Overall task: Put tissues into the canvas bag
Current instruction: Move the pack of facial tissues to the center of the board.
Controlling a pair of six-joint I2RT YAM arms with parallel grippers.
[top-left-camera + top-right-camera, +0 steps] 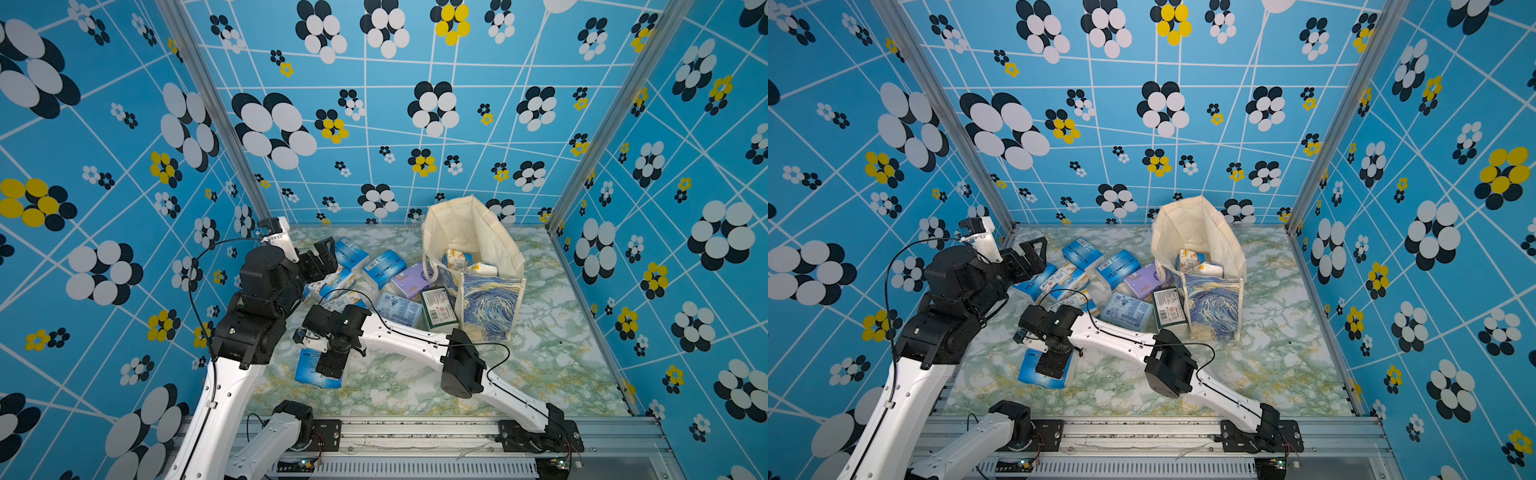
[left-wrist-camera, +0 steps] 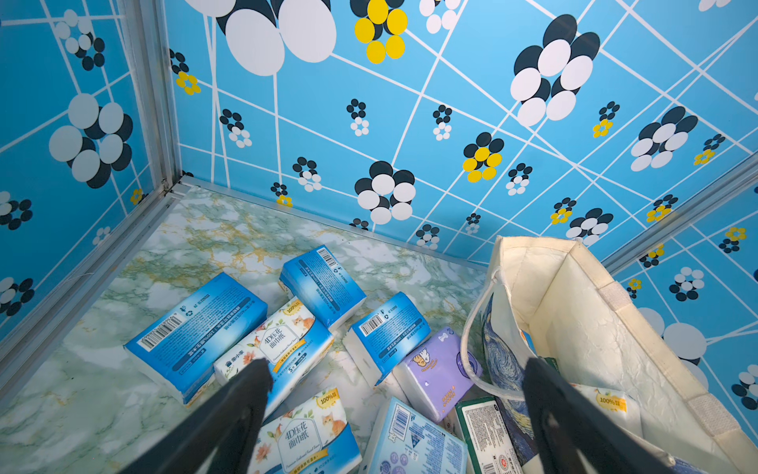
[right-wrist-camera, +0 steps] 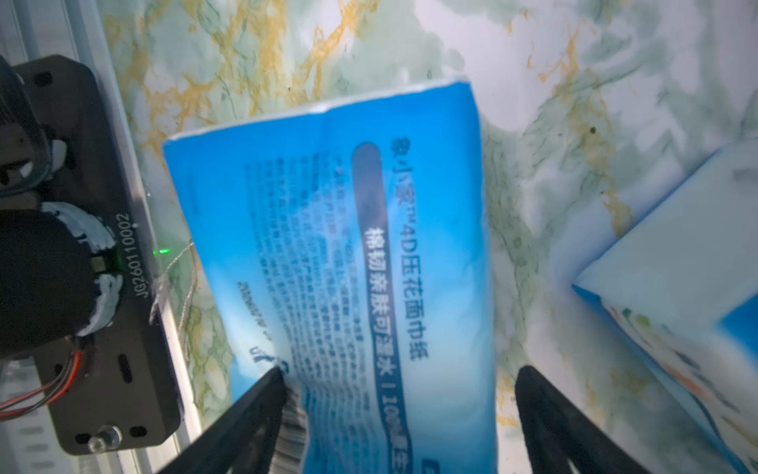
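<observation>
i see 2 packs [image 1: 456, 259] in the bag [image 1: 492, 309]; right claw [image 1: 330, 371] spread wide astride a blue pack [image 3: 328, 230], left claw [image 2: 397, 371] wide, empty.

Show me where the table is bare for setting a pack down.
Bare: the stretch between the canvas bag and the right-hand wall, and the front strip of the table between the right arm and the rail. Crowded: the tissues heaped left of the bag, and the lone blue pack under the right gripper.
</observation>
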